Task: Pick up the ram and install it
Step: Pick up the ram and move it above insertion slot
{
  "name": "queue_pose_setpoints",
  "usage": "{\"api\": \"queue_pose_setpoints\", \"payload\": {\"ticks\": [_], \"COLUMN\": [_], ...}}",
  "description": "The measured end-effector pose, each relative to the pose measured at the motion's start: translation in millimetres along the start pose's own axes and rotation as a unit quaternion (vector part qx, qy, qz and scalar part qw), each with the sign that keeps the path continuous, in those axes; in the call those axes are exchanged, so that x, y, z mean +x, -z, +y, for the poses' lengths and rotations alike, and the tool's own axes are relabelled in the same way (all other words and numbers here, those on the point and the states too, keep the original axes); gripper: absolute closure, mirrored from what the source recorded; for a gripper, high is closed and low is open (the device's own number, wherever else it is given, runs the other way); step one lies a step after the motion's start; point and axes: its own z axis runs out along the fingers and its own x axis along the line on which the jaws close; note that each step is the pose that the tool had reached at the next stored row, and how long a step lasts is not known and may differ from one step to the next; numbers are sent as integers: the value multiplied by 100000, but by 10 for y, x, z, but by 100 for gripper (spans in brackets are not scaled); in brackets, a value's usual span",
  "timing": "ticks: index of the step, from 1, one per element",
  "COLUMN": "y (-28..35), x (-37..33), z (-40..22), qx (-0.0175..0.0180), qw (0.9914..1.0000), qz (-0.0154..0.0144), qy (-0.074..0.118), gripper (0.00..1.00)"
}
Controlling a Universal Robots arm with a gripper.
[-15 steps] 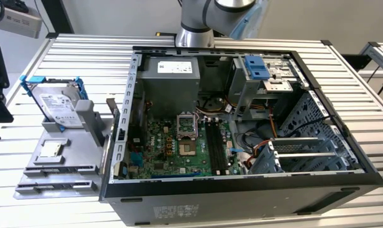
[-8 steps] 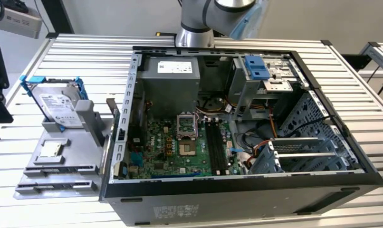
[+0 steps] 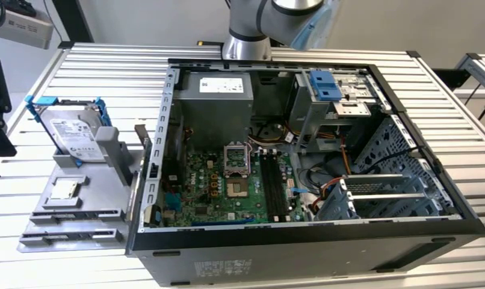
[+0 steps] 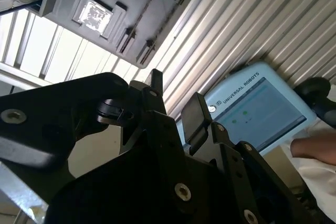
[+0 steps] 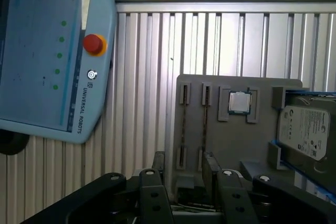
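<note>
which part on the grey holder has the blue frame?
The large silver hard drive: a blue frame wraps its edges. The small square chip on the same holder is bare silver.

The exterior view looks down steeply from high and well back, over an open computer case [image 3: 323, 238] on a slatted metal table [image 3: 90, 66], with a grey tray [image 3: 74, 211] at the exterior view's left. The first wrist view sits close behind the black hand [image 5: 182, 163] and faces down past it onto that tray, the table slats and a pale blue control tablet [image 5: 52, 51]. The second wrist view looks along the hand from very near, tilted. All three views share the tray and its small square chip [image 5: 239, 102]. Both wrist views share the tablet.
</note>
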Motion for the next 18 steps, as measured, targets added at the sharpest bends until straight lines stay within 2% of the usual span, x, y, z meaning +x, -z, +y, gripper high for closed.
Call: {"api": "queue_pose_setpoints", "payload": {"ticks": [18], "y": [0], "x": [0], "z": [0], "qx": [-12], "qw": [99999], "qz": [401], "qy": [-17], "gripper": [0]}}
